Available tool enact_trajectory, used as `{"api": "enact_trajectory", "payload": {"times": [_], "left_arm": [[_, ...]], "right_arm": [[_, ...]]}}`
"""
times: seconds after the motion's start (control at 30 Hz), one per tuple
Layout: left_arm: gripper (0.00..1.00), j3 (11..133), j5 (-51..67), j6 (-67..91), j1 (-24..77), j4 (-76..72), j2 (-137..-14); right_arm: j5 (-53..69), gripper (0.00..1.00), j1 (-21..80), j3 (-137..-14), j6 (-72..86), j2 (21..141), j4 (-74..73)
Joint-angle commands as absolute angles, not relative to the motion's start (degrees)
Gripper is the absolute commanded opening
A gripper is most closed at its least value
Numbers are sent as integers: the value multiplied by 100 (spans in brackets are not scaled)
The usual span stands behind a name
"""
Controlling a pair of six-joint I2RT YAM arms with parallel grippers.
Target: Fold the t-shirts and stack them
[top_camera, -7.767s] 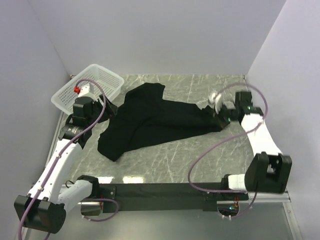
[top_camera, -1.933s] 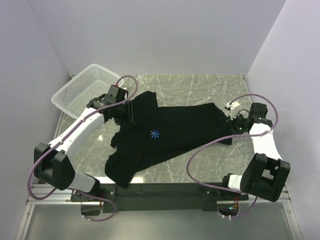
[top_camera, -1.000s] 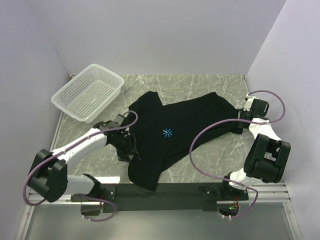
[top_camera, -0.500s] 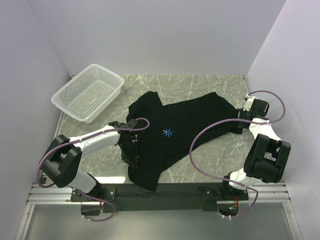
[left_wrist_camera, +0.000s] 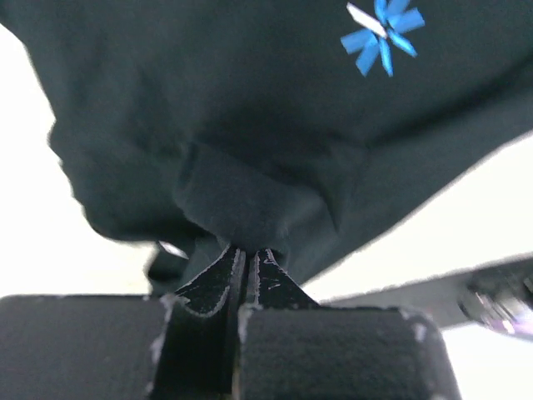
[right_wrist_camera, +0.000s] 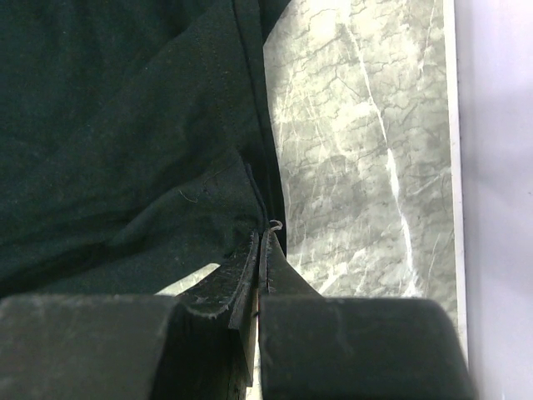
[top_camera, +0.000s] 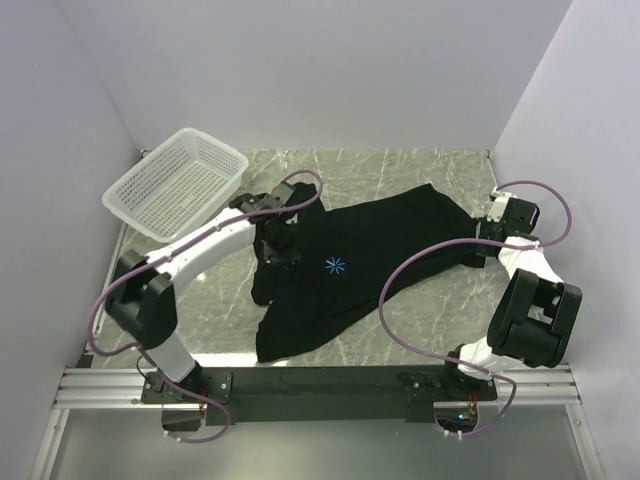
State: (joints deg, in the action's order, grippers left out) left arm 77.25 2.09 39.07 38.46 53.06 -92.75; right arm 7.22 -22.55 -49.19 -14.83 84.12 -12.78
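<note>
Pinching the t-shirt (top_camera: 380, 235), left pincer (top_camera: 275, 250) and right pincer (top_camera: 478, 250) sit well apart.

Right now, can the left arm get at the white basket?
Probably, though the left end effector is shut on the t-shirt and would drag it along. Nothing stands between it and the basket.

Plain pale-lilac walls (top_camera: 330, 70) close in three sides of a grey marble-patterned tabletop (top_camera: 400, 170) (white-veined, evenly lit); an aluminium rail (top_camera: 92, 380) runs along its near edge.
</note>
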Motion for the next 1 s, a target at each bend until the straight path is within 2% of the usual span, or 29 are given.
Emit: {"api": "enact_trajectory", "payload": {"times": [0.0, 0.2, 0.47, 0.67, 0.7, 0.77, 0.8, 0.83, 0.97], "left_arm": [[1, 8233, -561, 3429, 3683, 5169, -9632], [1, 8859, -1283, 3173, 3472, 4774, -9914], [1, 8904, -748, 2883, 3393, 3930, -9695], [2, 8684, -580, 2918, 3182, 4139, -10089], [4, 8640, -597, 2953, 3164, 4148, -10116], [19, 8544, -650, 2988, 3103, 4105, -10099], [27, 8517, -729, 3023, 3068, 4113, -10055], [40, 8499, -782, 3023, 3067, 4122, -10002], [56, 8035, -800, 3041, 3041, 4140, -9337]], "right_arm": [[800, 0, -2303, -4975, -1564, 8156, -1186], [730, 0, -2312, -4904, -1635, 8104, -1099], [712, 0, -2329, -4825, -1687, 8077, -1072], [765, 0, -2329, -4834, -1670, 8103, -1090], [791, 0, -2329, -4843, -1661, 8104, -1099], [817, 0, -2329, -4869, -1687, 8112, -1134], [852, 0, -2329, -4869, -1696, 8112, -1142], [879, 0, -2338, -4887, -1714, 8112, -1151], [1019, 0, -2329, -4904, -1880, 8077, -1257]]}}
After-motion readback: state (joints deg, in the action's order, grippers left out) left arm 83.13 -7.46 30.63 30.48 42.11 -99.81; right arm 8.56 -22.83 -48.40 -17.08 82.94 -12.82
